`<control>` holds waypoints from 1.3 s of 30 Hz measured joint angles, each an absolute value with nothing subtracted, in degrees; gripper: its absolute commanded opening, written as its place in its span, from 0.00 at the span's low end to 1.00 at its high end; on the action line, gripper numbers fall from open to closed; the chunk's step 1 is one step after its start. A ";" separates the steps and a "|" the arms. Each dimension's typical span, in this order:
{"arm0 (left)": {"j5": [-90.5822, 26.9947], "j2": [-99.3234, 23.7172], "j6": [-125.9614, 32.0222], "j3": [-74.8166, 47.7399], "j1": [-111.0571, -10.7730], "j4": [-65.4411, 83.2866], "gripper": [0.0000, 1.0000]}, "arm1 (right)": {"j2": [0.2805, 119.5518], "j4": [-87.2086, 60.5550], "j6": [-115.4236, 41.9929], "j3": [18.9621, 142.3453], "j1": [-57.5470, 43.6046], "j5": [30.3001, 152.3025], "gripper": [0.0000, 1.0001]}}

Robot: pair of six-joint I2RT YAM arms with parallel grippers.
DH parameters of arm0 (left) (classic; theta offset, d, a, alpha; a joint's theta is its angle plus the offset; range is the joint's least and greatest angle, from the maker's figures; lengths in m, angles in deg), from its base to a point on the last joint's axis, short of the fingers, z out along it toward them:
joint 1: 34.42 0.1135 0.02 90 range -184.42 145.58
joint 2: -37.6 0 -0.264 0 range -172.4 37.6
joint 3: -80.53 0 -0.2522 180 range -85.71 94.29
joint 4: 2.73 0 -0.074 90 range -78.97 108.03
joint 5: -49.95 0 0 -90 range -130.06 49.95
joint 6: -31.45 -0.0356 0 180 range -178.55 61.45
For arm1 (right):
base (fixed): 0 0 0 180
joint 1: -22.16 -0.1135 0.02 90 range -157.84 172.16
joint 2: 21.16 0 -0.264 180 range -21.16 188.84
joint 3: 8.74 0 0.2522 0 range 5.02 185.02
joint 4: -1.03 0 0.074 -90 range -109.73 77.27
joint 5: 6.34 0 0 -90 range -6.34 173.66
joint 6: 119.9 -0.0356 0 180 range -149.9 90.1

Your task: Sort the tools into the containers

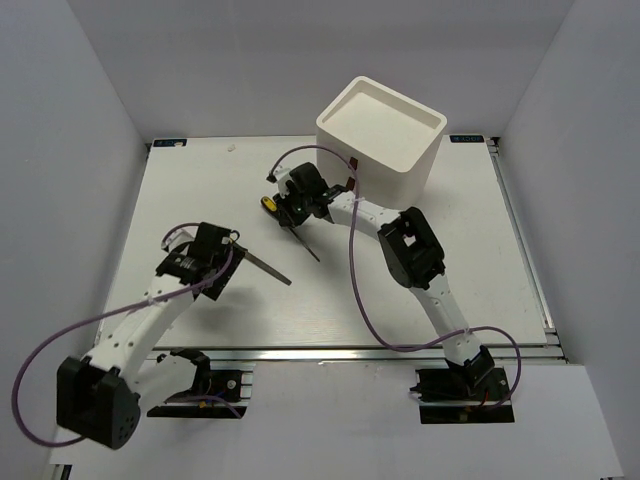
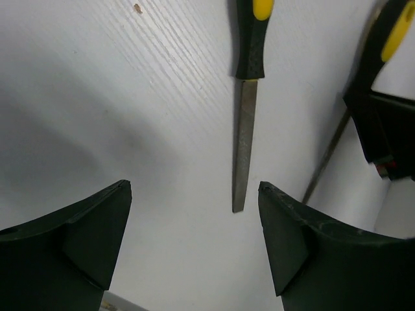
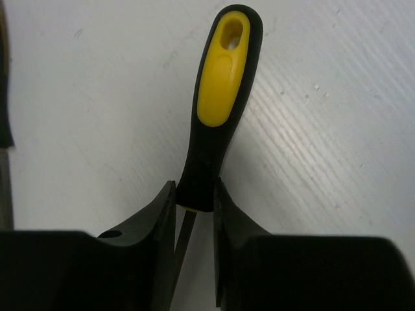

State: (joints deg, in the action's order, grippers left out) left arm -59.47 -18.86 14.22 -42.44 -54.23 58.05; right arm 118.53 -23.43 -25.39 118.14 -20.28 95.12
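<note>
A flat white rectangular tabletop (image 1: pixel 300 320) with a fine wood-grain texture is lying under even light, while plain white panel walls (image 1: pixel 70 130) are standing around it on the left, back and right. A silver aluminium rail (image 1: pixel 400 355) is running along the near edge, and a slim metal rail (image 1: pixel 527 262) is running down the right side. A small blue label (image 1: pixel 168 142) is sitting at the far left corner, a matching blue label (image 1: pixel 466 138) at the far right. A tiny white scrap (image 1: pixel 230 147) is lying near the back edge, and a small brown speck (image 2: pixel 137 8) is showing on the surface in the left wrist view.
</note>
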 measured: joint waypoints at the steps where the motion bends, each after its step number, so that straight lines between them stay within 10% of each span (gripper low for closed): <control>1: -59.54 -21.12 14.42 -42.38 -54.01 56.78 0.89 | 117.99 -23.98 -24.91 117.55 -20.13 95.91 0.00; 24: -55.50 -52.83 7.12 -26.03 -44.48 45.46 0.84 | 91.37 -34.32 -9.76 97.24 -16.13 113.00 0.00; 39: -55.06 -57.42 4.89 -23.43 -44.48 48.33 0.86 | 84.94 -36.83 -2.09 129.18 -10.16 103.56 0.00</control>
State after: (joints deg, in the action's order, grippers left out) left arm -55.06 -57.42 4.89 -23.43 -44.48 48.33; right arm 84.94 -36.83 -2.09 129.18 -10.16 103.56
